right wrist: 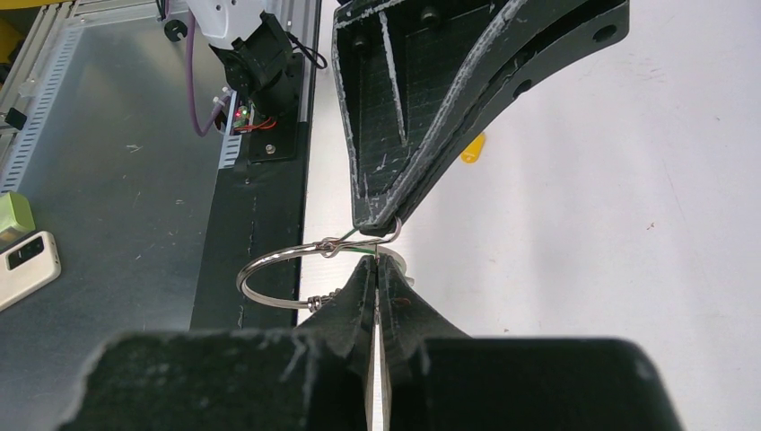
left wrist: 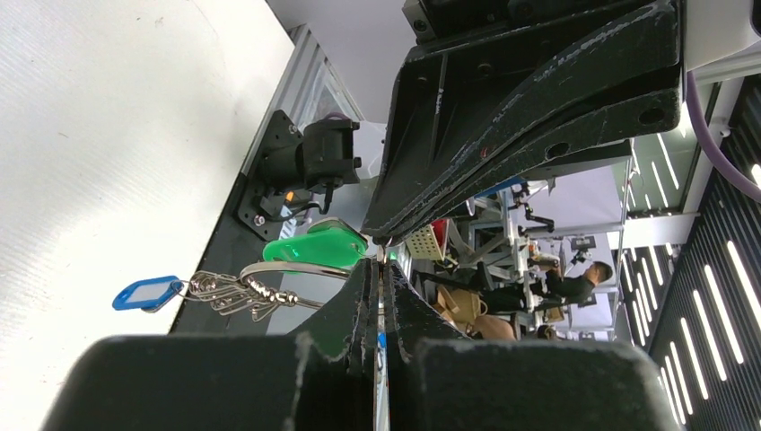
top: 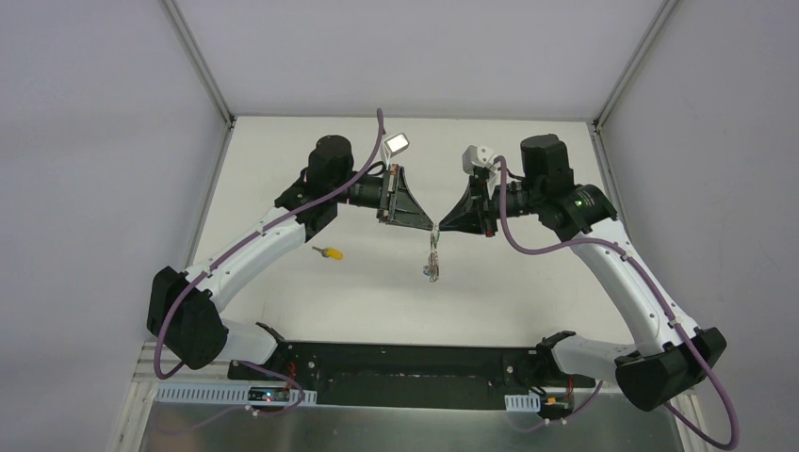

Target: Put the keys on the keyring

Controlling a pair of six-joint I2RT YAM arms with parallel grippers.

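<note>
The right tool (right wrist: pixel 377 269) is clamped on the green key. The left tool (left wrist: pixel 380 263), also closed, meets it tip to tip, pinching either the ring or the green key; I cannot tell which. If either pinch slips, both could drop. The yellow key (top: pixel 329 252) lies on the worktop (top: pixel 528 282), well apart.

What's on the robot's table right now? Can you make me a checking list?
Surface: white table, smooth.
Job's things: keyring held up at the grippers' tips; green key at the ring, threaded or not unclear; yellow key lying on the table.
Clutter: phone on the metal bench beside the table.
Grippers: left gripper shut on either the ring or the green key, unclear which; right gripper shut on the green key.
Cables: purple cables hanging in loops.
Surroundings: grey walls; a person seated far off.
</note>
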